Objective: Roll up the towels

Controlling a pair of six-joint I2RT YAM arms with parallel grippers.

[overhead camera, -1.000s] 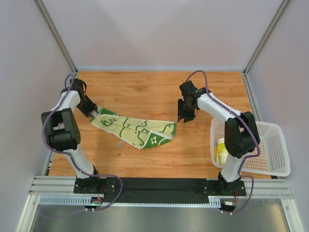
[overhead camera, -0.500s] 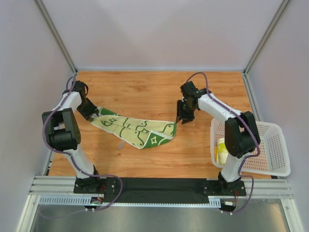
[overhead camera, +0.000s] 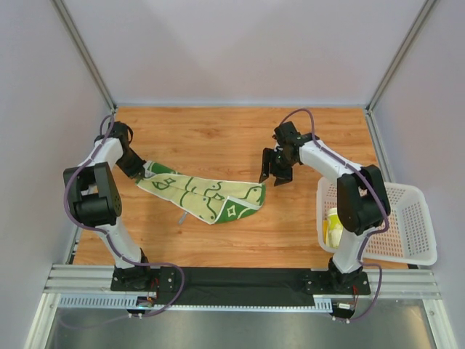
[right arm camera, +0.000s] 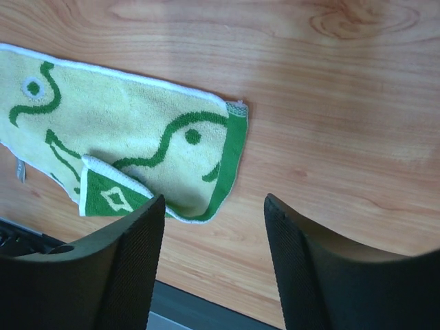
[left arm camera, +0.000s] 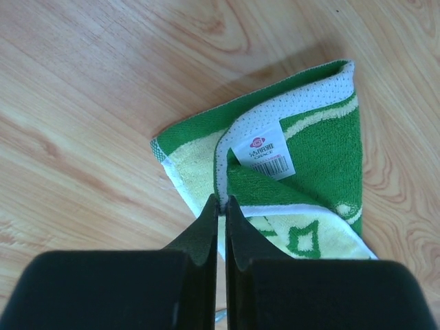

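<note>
Cloth like this is light, thin and limp: the towel (overhead camera: 200, 193) will sag, fold on itself and slide over the smooth wooden table (overhead camera: 218, 134) rather than keep any shape. It lies in a slanted strip across the middle of the table, pale yellow with green prints, with its near right corner flipped over to show the green side.

The left gripper (left arm camera: 221, 206) is clenched on the white hem at the towel's left end, just below the sewn-in label (left arm camera: 265, 152), where the cloth is already doubled over. That doubled hem looks like the firmest place to hold. The right gripper (right arm camera: 214, 199) hangs with its jaws apart above the right end, grasping nothing. I judge the green-edged corner there (right arm camera: 234, 141) to be the matching hold.

A yellow bundle (overhead camera: 333, 225) sits in the white basket (overhead camera: 429, 256) at the right. It may be another towel, but it is too small to tell.
</note>
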